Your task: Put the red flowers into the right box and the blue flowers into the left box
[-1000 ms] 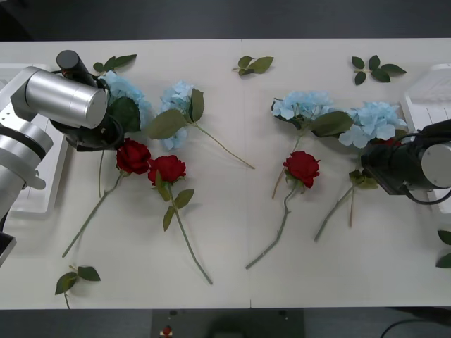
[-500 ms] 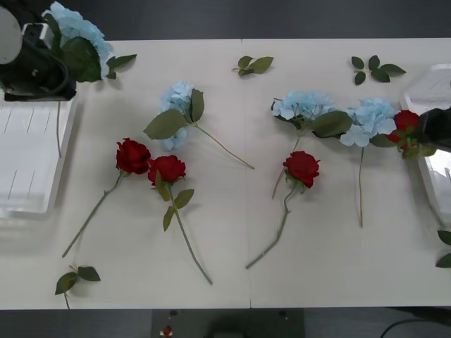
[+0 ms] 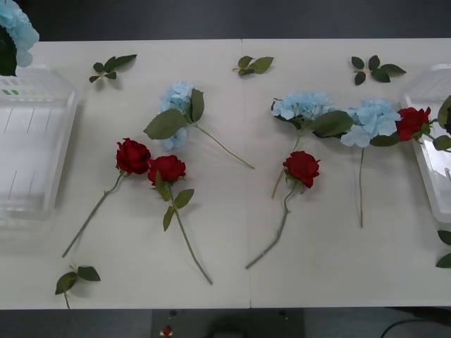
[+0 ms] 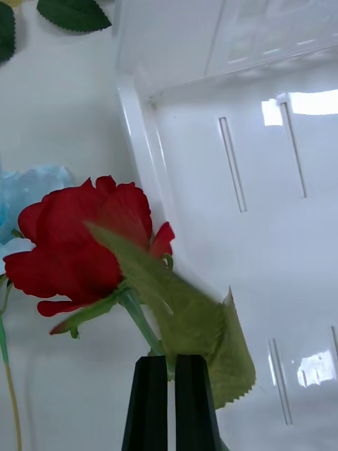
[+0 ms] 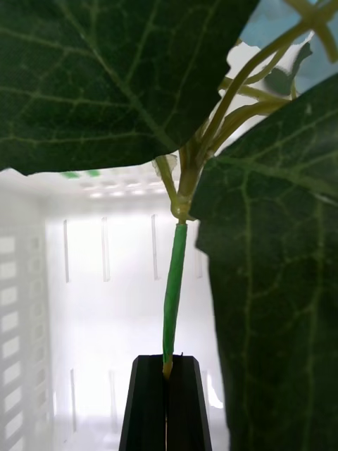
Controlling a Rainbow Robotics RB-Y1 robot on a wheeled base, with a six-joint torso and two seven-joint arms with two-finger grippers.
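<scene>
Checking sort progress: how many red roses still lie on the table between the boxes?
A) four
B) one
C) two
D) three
D: three roses lie on the table; the fourth rose is held by its stem in the shut right gripper at the rim of the right box.

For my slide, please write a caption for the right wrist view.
Right gripper holds a red rose by its stem beside the right box.

held blue flower (image 3: 15, 28): edge-cropped | right box (image 3: 431, 105): edge-cropped
</scene>
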